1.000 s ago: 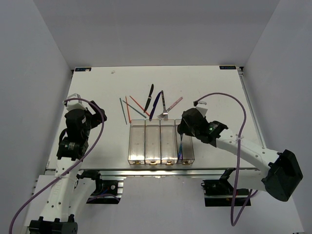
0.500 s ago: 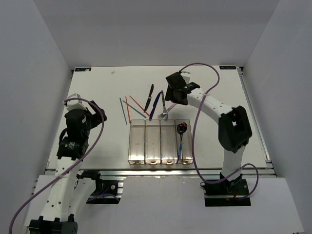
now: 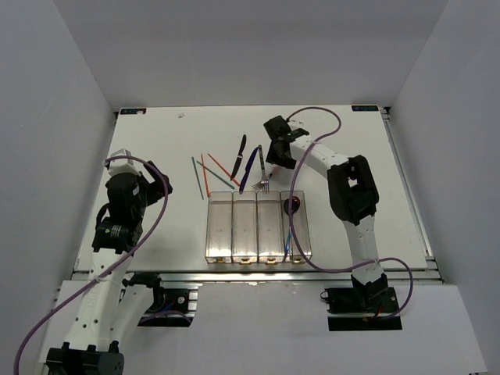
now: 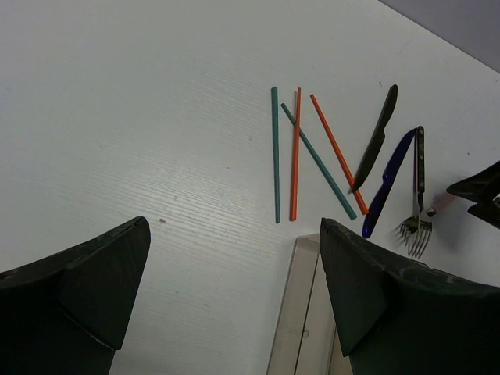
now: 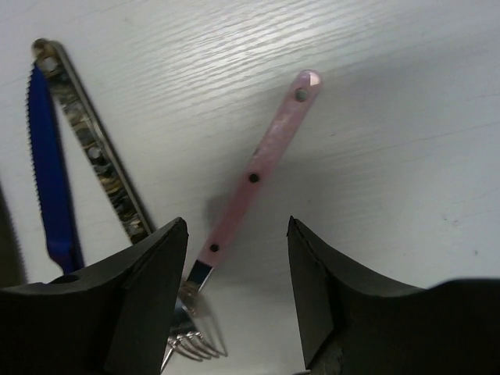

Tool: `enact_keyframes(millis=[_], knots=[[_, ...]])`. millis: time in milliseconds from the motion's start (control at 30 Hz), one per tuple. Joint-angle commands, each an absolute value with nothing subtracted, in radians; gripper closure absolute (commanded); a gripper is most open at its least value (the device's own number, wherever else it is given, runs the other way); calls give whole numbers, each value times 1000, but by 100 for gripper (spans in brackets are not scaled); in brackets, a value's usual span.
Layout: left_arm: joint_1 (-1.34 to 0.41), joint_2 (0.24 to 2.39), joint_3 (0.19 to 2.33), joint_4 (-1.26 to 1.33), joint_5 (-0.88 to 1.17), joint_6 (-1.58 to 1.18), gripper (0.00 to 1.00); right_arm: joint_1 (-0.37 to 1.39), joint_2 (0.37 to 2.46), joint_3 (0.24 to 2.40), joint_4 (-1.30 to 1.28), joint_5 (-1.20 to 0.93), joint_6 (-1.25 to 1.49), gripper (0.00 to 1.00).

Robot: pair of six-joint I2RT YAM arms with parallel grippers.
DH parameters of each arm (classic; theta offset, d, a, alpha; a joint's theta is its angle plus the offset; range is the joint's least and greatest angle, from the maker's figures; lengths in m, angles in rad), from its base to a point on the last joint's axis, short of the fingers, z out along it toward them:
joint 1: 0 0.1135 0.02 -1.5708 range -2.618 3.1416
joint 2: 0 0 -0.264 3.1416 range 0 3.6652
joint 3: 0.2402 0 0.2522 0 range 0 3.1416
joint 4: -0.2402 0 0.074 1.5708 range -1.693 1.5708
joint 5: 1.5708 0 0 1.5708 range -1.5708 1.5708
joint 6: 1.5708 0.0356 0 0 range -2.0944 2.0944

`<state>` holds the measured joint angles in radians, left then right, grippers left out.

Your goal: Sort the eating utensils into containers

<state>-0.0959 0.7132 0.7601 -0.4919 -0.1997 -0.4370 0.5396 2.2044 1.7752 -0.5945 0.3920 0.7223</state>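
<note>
White table (image 3: 351, 156), grey walls round it. The pink-handled fork (image 5: 254, 176) lies flat near the far middle, its tines toward the containers (image 3: 221, 226). My right gripper (image 5: 234, 228) hangs tilted over it with its fingers apart, one on each side of the handle. Bare table shows in both gaps, so nothing is clamped.

Just left of it lies a second fork (image 5: 94, 148) with a dark mottled handle, and beside that the dark-blue knife (image 5: 51, 180); the two all but meet at their far ends. Further left are the black knife (image 4: 375, 141), then the orange-red chopsticks (image 4: 294, 156) and the green chopsticks (image 4: 275, 156), one green crossing one orange-red.

Nearer my bases stand the four clear bins in a row — the rightmost holds the red-bowled spoon (image 3: 294, 205), bowl at the far end.

My left gripper (image 4: 233, 226) hovers over bare table left of the bins, spread wide and holding nothing.
</note>
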Motion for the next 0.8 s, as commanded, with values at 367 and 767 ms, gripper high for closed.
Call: enact_keyframes(millis=[367, 767], knots=[[-110, 696, 753, -479, -175, -426, 2, 600, 2319, 1997, -615, 337, 483, 41], [-110, 692, 753, -477, -172, -425, 2, 601, 2399, 2060, -638, 265, 423, 51]])
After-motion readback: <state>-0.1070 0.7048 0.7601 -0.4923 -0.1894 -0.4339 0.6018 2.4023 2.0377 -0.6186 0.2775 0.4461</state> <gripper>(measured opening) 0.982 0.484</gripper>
